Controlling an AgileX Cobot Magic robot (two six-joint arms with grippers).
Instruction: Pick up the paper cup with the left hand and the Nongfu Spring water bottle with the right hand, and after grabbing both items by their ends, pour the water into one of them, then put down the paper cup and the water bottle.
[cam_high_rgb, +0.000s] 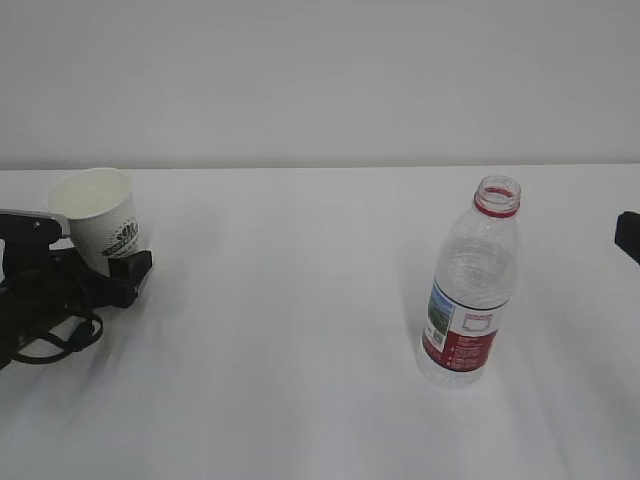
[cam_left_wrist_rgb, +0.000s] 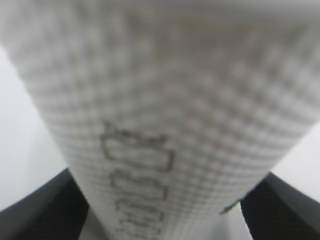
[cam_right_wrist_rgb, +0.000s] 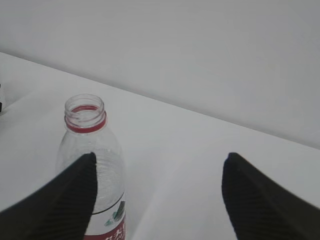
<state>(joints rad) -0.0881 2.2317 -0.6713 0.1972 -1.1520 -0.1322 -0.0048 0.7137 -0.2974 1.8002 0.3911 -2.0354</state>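
The white paper cup (cam_high_rgb: 95, 222) with its green logo leans back to the left at the table's far left. My left gripper (cam_high_rgb: 116, 264) is open around its lower part. In the left wrist view the cup (cam_left_wrist_rgb: 175, 100) fills the frame, and the black fingers (cam_left_wrist_rgb: 40, 212) stand open on both its sides. The Nongfu Spring water bottle (cam_high_rgb: 470, 290) stands upright at centre right, uncapped, with a red neck ring. My right gripper (cam_right_wrist_rgb: 159, 157) is open and empty. The bottle (cam_right_wrist_rgb: 107, 170) stands beyond its left finger. I cannot make out any water.
A white table (cam_high_rgb: 300, 380) runs back to a plain wall (cam_high_rgb: 320, 80). The left arm's black cables (cam_high_rgb: 50, 340) lie on the table at the left edge. A black part of the right arm (cam_high_rgb: 628, 235) shows at the right edge, away from the bottle.
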